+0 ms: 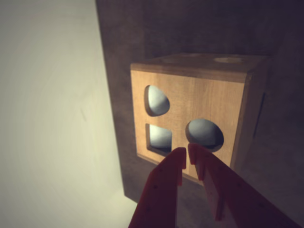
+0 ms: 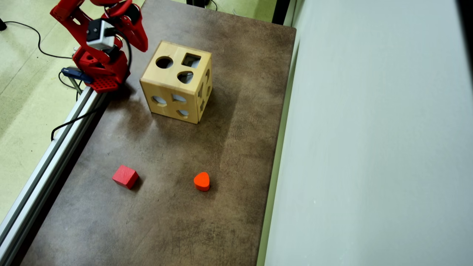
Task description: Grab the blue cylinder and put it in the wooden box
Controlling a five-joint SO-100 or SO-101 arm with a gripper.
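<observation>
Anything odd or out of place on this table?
No blue cylinder shows in either view. Only the red cube and orange heart block lie loose. The wooden box sits roughly square to the table edges. The tool holds nothing.

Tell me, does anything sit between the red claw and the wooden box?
Nothing visible does. In the wrist view the gripper points straight at the wooden box, with only bare table between them. The red cube and the orange heart lie far off in the overhead view. No blue cylinder shows anywhere.

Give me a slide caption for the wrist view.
Red pincer, nearly closed and empty, pointing at the wooden box with its three cut-outs.
</observation>
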